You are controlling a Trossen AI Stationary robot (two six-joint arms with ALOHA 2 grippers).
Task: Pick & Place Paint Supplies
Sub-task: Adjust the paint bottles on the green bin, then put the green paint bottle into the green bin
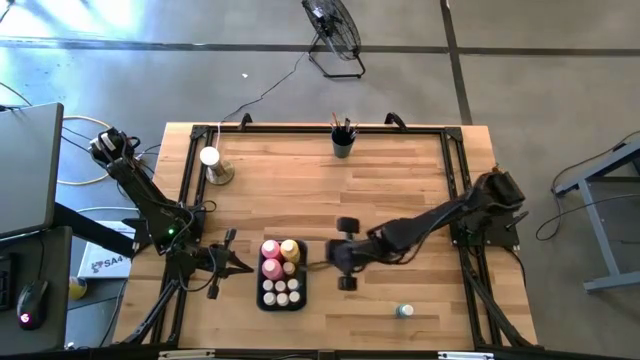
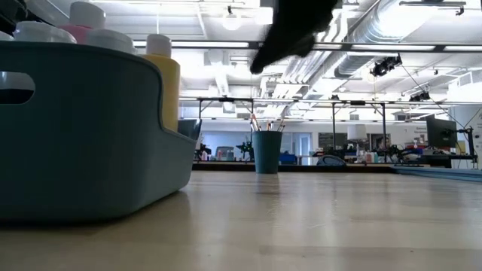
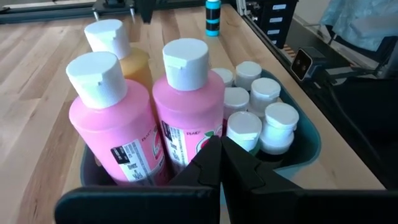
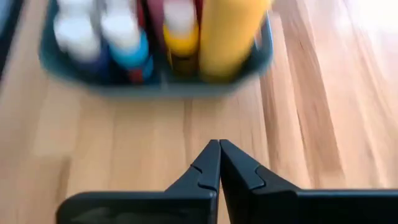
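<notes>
Two pink bottles (image 3: 149,121) hide most of the yellow bottle (image 3: 127,62).

Both arms are dark, built of slim black links with bulkier joint housings; a small green light glows on the left arm (image 1: 172,234), left of centre in the overhead frame. Each wrist view shows two matte black, wedge-shaped fingers (image 3: 208,163) tapering to points above a broad black crossbar, the right gripper (image 4: 219,148) with small stepped notches along the finger edges.
</notes>
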